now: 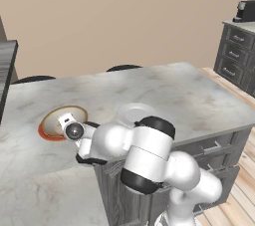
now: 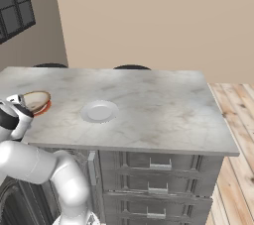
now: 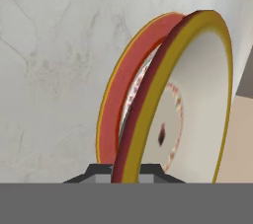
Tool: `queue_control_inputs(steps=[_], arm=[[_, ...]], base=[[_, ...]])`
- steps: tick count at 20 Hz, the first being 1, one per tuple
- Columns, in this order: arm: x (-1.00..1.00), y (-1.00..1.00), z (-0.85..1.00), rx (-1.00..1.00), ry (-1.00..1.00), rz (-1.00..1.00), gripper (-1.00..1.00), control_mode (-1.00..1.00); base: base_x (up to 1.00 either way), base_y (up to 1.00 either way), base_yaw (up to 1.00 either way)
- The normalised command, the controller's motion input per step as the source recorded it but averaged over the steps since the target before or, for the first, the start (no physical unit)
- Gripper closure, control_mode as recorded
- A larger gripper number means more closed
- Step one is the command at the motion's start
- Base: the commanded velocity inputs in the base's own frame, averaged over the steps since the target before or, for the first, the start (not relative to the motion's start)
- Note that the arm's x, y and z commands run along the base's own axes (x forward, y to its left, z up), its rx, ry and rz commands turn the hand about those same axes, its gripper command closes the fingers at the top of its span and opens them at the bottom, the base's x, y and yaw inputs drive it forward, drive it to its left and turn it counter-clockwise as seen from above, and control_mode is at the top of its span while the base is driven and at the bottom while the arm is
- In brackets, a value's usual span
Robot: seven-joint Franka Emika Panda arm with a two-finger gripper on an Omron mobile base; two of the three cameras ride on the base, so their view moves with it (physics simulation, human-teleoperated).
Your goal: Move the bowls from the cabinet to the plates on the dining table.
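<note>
On the left part of the marble tabletop (image 1: 164,90), one tan bowl (image 1: 62,120) sits over the red-rimmed plate (image 1: 44,134), whose red edge peeks out beneath it in both base views. The hand (image 3: 126,171) is clenched on that bowl's golden-brown rim; the hand view shows the rim running down between the two fingertips, with the plate's patterned face just behind it. So the first bowl looks delivered to its plate but not yet let go. Whether it rests flat or is held slightly off the plate cannot be told. Near the table's middle, the plain pale plate (image 2: 99,111) lies bare, with no bowl on it. By this judgement about half the task remains: release here, then fetch the second bowl from the cabinet for that plate.
</note>
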Motion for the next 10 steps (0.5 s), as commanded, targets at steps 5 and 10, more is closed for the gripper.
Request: queue_control_inputs(steps=[5, 10], arm=[[0.36, 0.0, 0.0, 0.02, 0.0, 0.0, 1.0, -1.0], [0.32, 0.01, -0.04, 0.07, 0.03, 0.0, 1.0, -1.0]], base=[[0.0, 0.0, 0.0], [0.0, 0.0, 0.0]])
